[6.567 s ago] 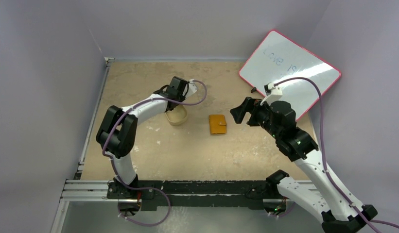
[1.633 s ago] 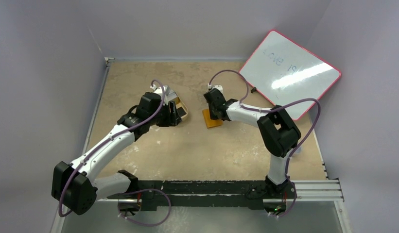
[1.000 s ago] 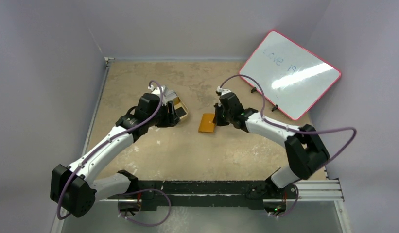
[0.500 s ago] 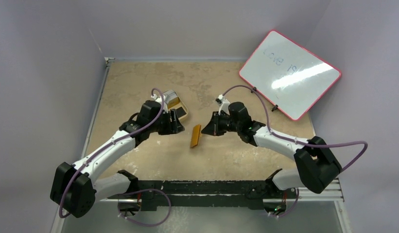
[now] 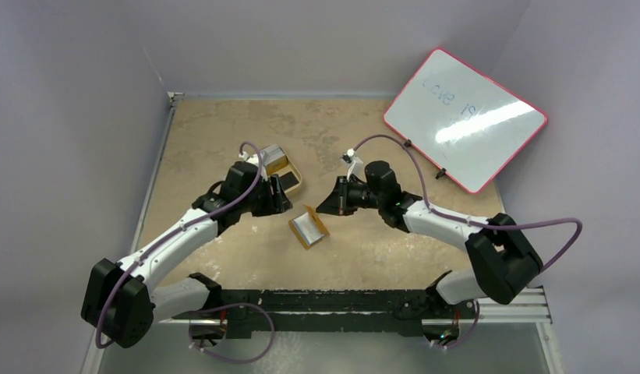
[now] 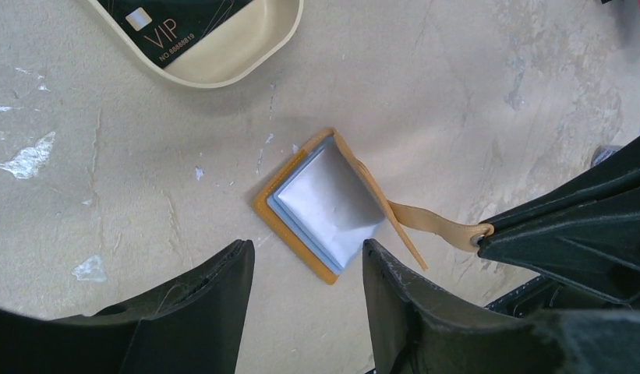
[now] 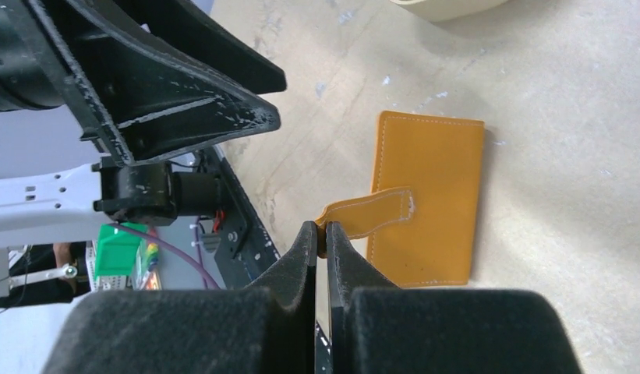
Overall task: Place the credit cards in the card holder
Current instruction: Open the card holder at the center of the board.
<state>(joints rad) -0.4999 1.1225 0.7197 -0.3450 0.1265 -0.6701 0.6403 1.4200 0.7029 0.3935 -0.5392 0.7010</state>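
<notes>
Seemingly scuffed tan tabletop (image 5: pixel 246 125), lilac walls (image 5: pixel 301 47).

Top external: high, behind the bases, angled down over the whole table (image 5: pixel 223 132). Bases sit along the bottom edge, whiteboard (image 5: pixel 464 117) upper right. Farthest view.

Left wrist: close, nearly straight down. Left gripper's fingers (image 6: pixel 192 312) across the bottom, tray (image 6: pixel 281 35) upper left.

Right wrist: close, low, oblique along the tabletop. Right gripper's fingers (image 7: pixel 301 265) bottom centre, left arm (image 7: pixel 44 206) at left.

Shared by all three: card holder (image 5: pixel 309 227).
</notes>
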